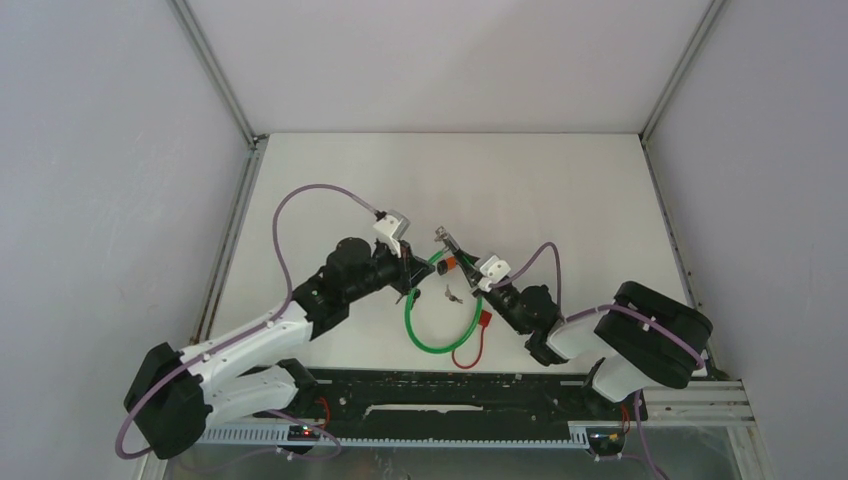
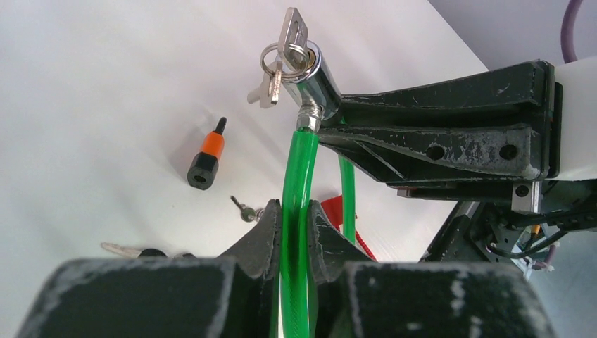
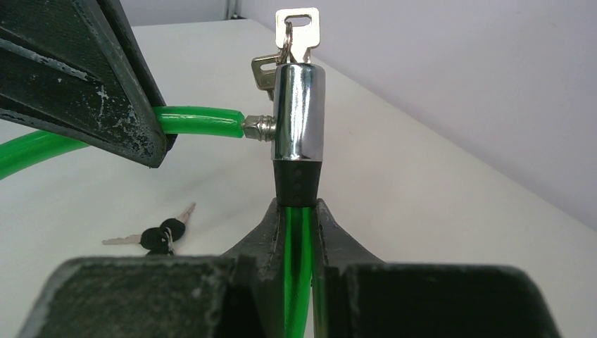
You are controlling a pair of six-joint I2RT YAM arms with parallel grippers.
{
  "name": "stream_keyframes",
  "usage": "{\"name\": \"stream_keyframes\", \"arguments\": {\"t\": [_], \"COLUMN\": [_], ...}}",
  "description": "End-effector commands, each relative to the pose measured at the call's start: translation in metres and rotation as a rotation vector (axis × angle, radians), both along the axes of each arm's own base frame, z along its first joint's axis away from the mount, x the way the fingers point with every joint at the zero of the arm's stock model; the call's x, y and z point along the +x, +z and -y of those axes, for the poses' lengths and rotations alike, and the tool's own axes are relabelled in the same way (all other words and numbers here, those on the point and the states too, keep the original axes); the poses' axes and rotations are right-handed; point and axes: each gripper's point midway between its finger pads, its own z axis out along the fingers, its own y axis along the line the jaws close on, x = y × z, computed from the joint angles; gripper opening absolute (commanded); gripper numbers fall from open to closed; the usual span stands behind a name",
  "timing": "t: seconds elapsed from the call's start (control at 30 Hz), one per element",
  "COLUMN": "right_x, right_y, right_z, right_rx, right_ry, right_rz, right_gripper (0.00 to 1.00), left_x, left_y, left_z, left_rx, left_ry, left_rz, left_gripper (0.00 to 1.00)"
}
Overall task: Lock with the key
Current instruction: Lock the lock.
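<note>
**White worktop, two arms meeting on a green cable lock**

Pale grey walls [image 1: 100,150] close in the white worktop [image 1: 560,190] seen from above. The left arm [image 1: 250,340] and right arm [image 1: 600,335] reach inward and meet near the middle. Below them a green cable [image 1: 412,335] curves in a loop on the worktop, with a red cord [image 1: 478,345] beside it. Whether either arm is gripping anything cannot be told from this view.

From the left wrist, the left fingers [image 2: 262,236] are clenched on the green cable, which rises between them to a metal end piece at a shiny barrel [image 2: 315,79]. A key [image 2: 292,29] sticks out of the barrel's top, and a ring [image 2: 276,58] through it carries a spare key [image 2: 267,88]. The right fingers [image 2: 429,105] come in from the right, with their tips at the barrel. An orange-and-black bit [image 2: 206,156] lies on the worktop to the left, apart from the cable.

From the right wrist, the right fingers are clenched on the green cable just under the barrel's black collar [image 3: 297,183]. The barrel stands upright with the key pointing up. The cable's other end meets the barrel's side, and the left fingers grasp it just beside that joint. Two black-headed keys [image 3: 158,236] lie on the worktop at lower left.
</note>
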Motion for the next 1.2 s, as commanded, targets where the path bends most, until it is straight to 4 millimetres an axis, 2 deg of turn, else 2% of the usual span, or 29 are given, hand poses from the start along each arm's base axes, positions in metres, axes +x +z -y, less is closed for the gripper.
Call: {"name": "stream_keyframes", "arguments": {"t": [0.0,0.47,0.73,1.17], "right_x": [-0.011,0.009,0.011,0.037], "right_y": [0.025,0.019,0.018,0.006], "right_z": [-0.013,-0.002,0.000,0.025], "right_rx": [0.079,0.078,0.075,0.060], "right_ry": [0.060,-0.062,-0.077,-0.273], "right_rz": [0.040,-0.015,-0.021,-0.096], "right_gripper": [0.00,0.00,0.00,0.00], "left_x": [0.016,-0.012,-0.019,-0.028], "left_y": [0.032,0.000,-0.002,-0.009], "left_z": [-0.020,-0.040,-0.047,-0.046], "left_rx": [-0.048,-0.051,-0.055,-0.063], "left_ry": [0.118,0.121,0.130,0.121], "left_rz": [0.123,0.053,0.052,0.030], "left_gripper": [0.00,0.00,0.00,0.00]}}
